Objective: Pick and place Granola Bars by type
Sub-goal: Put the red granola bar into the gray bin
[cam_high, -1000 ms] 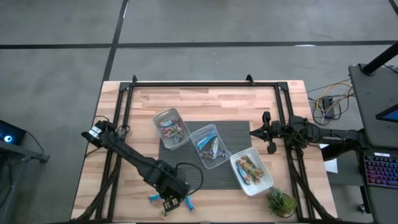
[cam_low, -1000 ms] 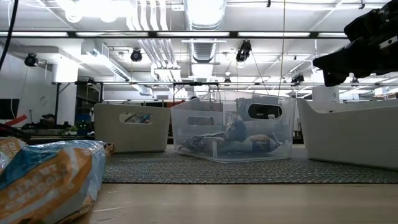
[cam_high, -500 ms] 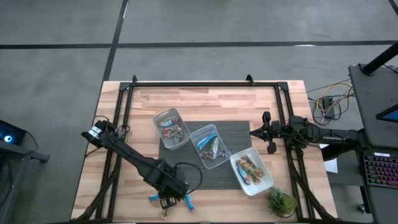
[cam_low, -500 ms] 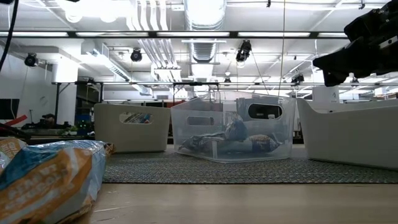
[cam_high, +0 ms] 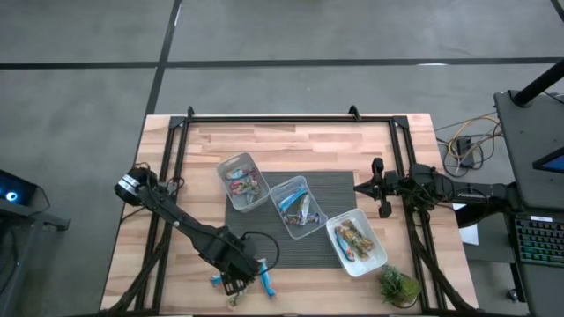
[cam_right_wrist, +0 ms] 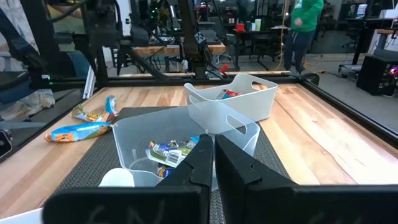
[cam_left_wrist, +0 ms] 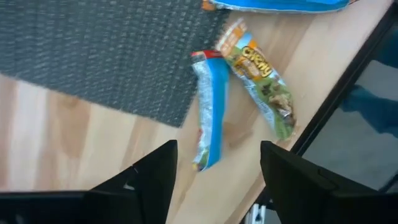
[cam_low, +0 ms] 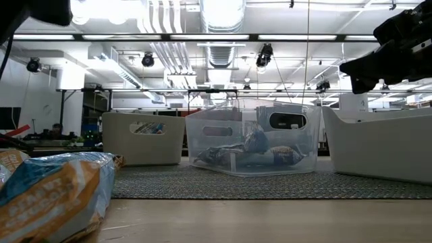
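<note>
High view: left gripper (cam_high: 236, 283) sat low over the near table edge, just off the mat's (cam_high: 339, 187) near-left corner, among the loose granola bars (cam_high: 264, 283). Left wrist view showed its fingers (cam_left_wrist: 155, 177) spread wide w/ nothing between them; a blue bar (cam_left_wrist: 208, 109) lay flat on the wood past the tips, a tan/green bar (cam_left_wrist: 264, 90) beside it, their far ends touching at the mat corner. No contact w/ either bar. Another blue wrapper (cam_left_wrist: 280, 5) was cut off by the frame edge.

Right gripper (cam_high: 374, 187) hovered at the mat's right edge, fingers (cam_right_wrist: 205, 165) pressed together, empty.

Three tubs (cam_high: 242, 180) ran diagonally across the mat, each w/ bars inside. Small plant (cam_high: 398, 286) at near-right corner.
</note>
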You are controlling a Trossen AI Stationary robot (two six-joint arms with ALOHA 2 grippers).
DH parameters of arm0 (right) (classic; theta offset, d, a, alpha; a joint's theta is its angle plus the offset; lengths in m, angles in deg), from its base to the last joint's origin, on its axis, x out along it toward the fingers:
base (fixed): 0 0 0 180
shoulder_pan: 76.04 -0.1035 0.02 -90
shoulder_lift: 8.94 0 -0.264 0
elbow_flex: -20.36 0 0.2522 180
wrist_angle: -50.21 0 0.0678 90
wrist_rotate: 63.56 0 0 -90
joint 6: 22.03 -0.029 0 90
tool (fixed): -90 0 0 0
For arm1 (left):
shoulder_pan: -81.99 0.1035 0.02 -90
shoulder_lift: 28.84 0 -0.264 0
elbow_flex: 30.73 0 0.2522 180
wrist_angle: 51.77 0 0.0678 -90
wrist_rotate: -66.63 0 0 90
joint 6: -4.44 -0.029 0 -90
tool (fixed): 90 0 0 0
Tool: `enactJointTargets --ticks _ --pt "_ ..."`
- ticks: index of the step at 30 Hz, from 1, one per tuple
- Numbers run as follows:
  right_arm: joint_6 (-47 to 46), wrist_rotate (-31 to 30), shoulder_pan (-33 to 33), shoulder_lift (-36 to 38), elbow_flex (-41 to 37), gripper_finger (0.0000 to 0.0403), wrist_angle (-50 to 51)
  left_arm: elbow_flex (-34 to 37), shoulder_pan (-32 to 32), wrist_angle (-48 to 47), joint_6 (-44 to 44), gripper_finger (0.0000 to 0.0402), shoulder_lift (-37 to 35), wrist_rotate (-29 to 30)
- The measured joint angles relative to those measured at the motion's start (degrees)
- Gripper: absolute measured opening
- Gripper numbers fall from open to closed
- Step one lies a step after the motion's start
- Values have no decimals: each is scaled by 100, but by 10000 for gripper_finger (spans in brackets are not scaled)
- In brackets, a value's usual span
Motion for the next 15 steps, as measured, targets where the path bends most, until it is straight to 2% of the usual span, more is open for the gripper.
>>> enactJointTargets --ticks 7,15 --pt "0 1 0 0 -1 9 0 1207 -58 1610 395 211 -287 -629" --pt "0 3 0 0 0 8 0 1663 -137 1917 56 211 -306 -573"
